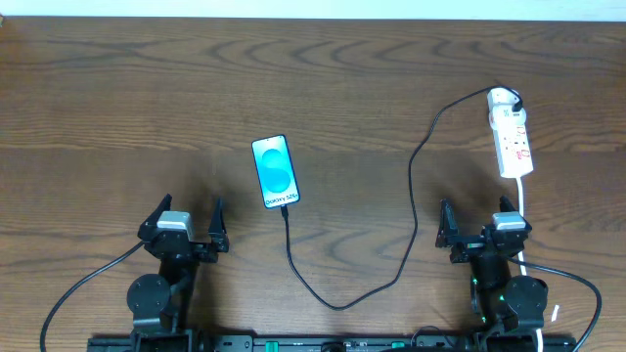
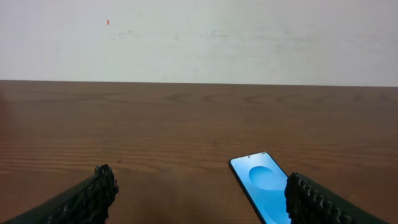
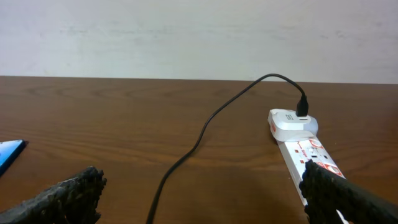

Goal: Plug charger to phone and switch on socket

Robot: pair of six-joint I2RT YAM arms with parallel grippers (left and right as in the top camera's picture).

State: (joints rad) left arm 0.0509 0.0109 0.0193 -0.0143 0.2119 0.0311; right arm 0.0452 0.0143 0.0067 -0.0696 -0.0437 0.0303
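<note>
- Both arms are parked at the near edge of the table (image 1: pixel 117 98). The left gripper (image 1: pixel 190 215) and right gripper (image 1: pixel 474 217) both have their fingers spread wide with nothing between them.
- The phone (image 1: pixel 275 171) lies flat, screen up and lit blue, a bit left of centre. It's ahead of the left gripper and off to its right.
- The charger (image 1: pixel 416 166) runs from the white adapter (image 1: pixel 503 98) at the far end of the socket (image 1: pixel 513 137). It loops down toward the near edge and comes back up to the phone's near short edge.
- From overhead the tip touches that edge. Honestly I can't tell whether it's actually seated in the port or just lying against it; it's too small.
- If it's loose, I'd pinch the cable right behind the tip, not further back, since a thin cable like that will just buckle. Keep the tip flat to the table and in line with the phone's long axis. The other gripper should pin the phone, or it'll probably skate away.
- The socket sits ahead of the right gripper, so that arm takes the switch. The red bits are hard to read in the wrist view. Press with one fingertip straight down so the strip doesn't twist on its thick white cord (image 1: pixel 523 210).
</note>
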